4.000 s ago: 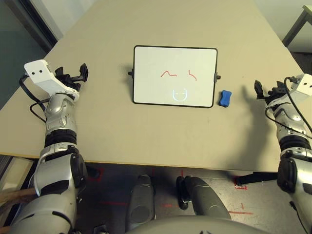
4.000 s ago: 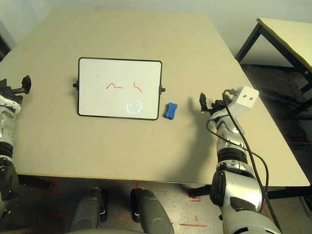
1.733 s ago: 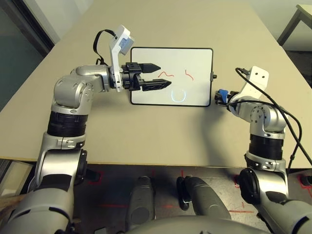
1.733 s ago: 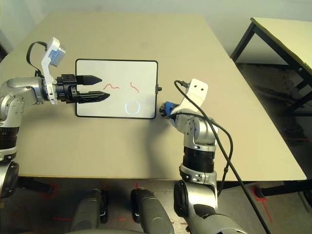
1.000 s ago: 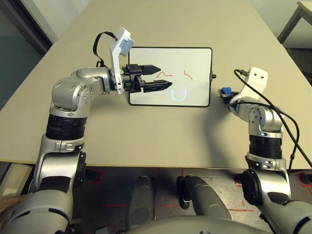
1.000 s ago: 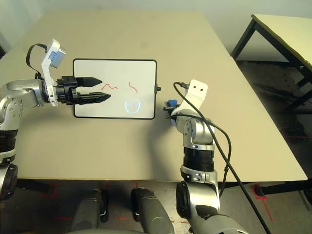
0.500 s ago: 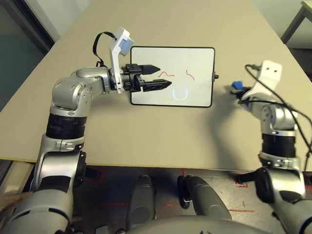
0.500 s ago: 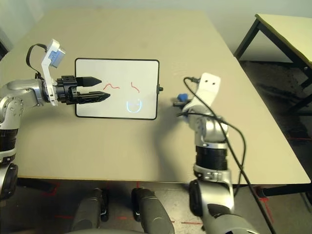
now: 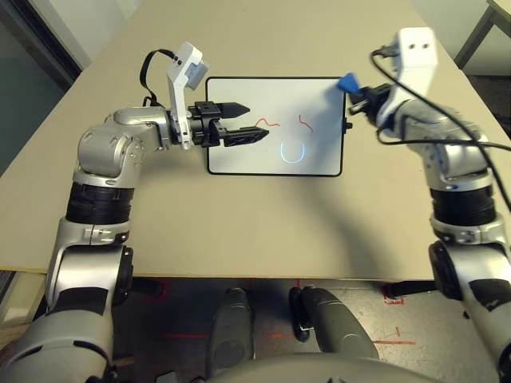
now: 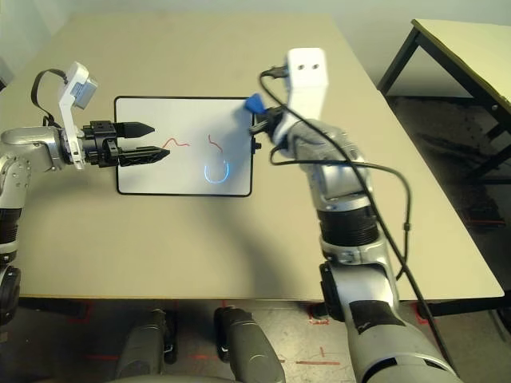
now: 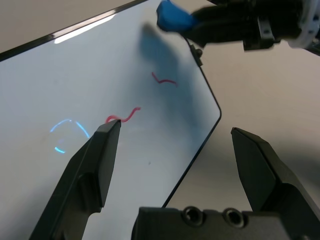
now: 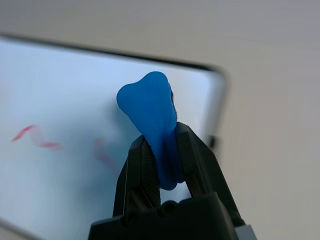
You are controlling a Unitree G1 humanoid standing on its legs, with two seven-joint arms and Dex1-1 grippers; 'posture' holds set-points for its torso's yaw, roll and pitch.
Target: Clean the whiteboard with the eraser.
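Note:
The whiteboard [image 9: 239, 155] lies flat on the tan table, with two red squiggles [image 9: 269, 124] drawn on it and a blue ring [image 9: 292, 152] of light reflected in it. The blue eraser [image 9: 348, 83] is pinched at its waist in my right gripper [image 12: 159, 145], which is shut on it. It hangs above the board's far right corner, clear of the surface. My left gripper [image 9: 251, 121] hovers open over the board's left half, fingers pointing toward the red marks, with nothing between them. In the left wrist view the eraser [image 11: 172, 15] shows over the board's edge.
Bare tan table [image 9: 239, 215] surrounds the board on all sides. A second table [image 10: 471, 48] stands off to the right, beyond a gap of floor. A black cable [image 10: 391, 175] loops off my right forearm.
My right arm has lifted the eraser off the table beside the board and carried it up and inward over the board's far right corner. The left gripper has stayed open and moved in over the board.

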